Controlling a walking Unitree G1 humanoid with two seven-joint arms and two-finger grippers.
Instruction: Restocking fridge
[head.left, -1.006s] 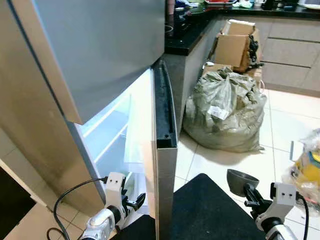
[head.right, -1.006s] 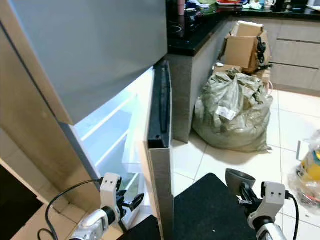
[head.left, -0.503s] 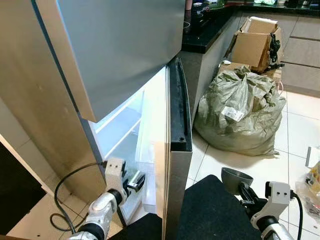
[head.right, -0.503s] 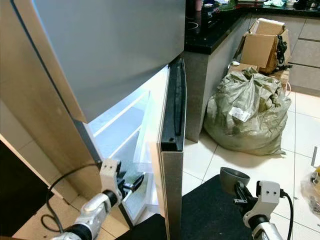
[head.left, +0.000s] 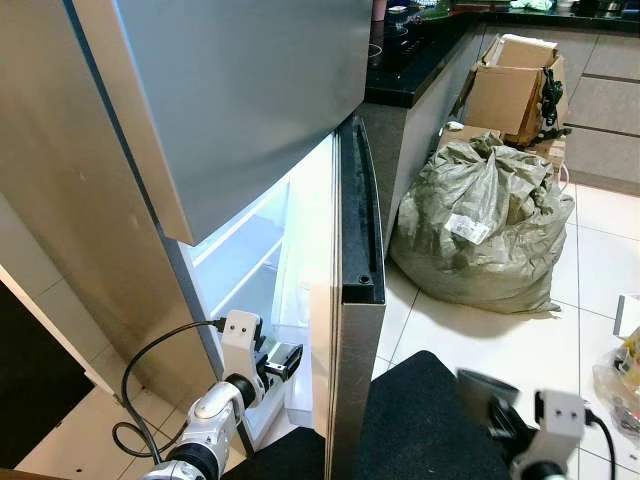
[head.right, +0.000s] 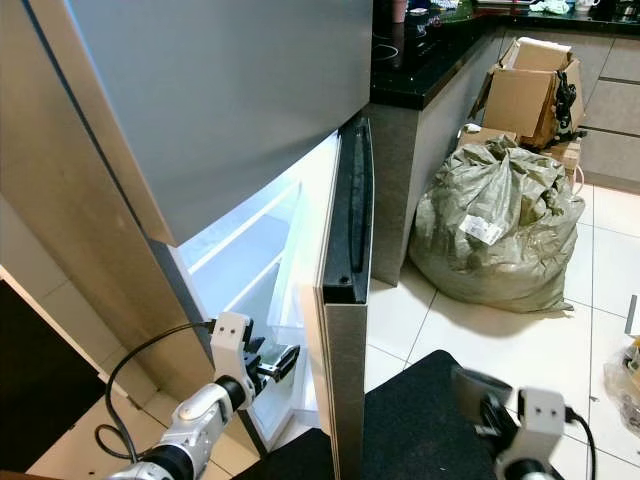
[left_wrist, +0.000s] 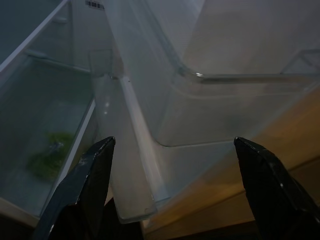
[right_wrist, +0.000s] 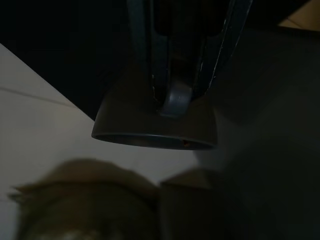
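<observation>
Fridge door open, nothing stocked yet.
Left gripper (head.left: 283, 360), fingers spread empty, reaches beside the fridge door (head.left: 345, 330); right gripper (right_wrist: 185, 65) clamps a grey bowl (right_wrist: 155, 127).

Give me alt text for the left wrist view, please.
The left gripper, fingers spread open, points into the lit fridge at the clear door bin. Beside the bin, a drawer holds something green and blurry.

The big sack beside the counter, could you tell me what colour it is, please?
Grey-green, with a white label; the sack shows best in the left eye view.
</observation>
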